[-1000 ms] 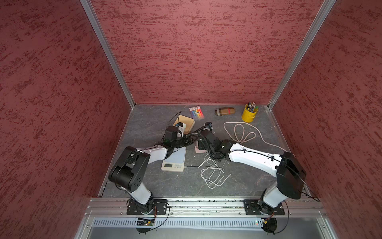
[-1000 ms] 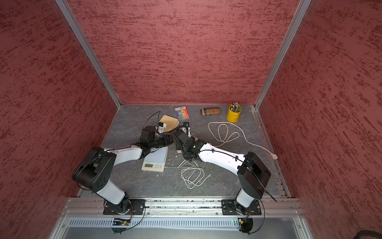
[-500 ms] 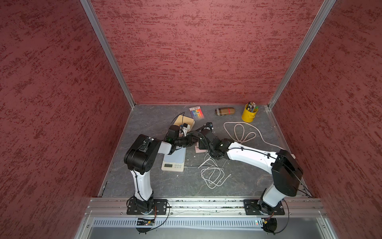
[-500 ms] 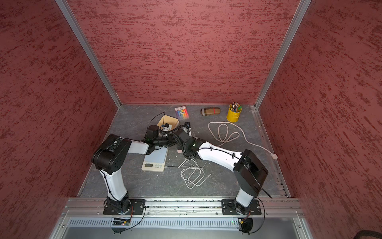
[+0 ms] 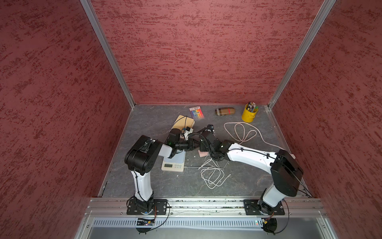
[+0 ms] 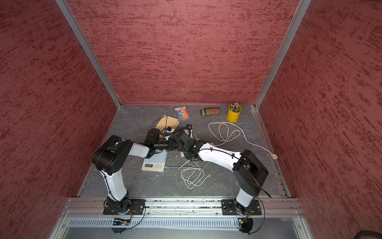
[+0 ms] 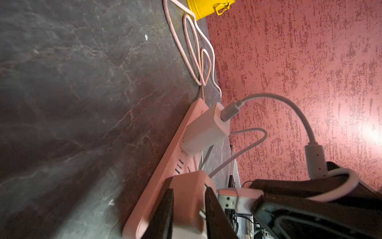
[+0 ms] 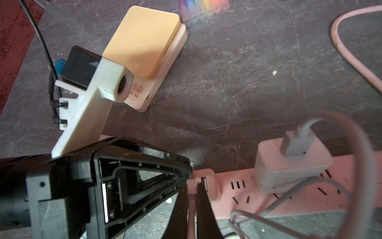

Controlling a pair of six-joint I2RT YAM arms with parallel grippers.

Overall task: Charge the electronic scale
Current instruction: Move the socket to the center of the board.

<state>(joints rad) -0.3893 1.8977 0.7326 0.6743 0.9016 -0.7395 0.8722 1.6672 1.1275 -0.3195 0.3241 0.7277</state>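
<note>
My left elbow now lower than a second ago, left gripper narrowed onto the pink adapter on the power strip, right gripper pinching the USB plug beside it, electronic scale left of counter middle, long axis front-to-back, display toward front edge.
</note>
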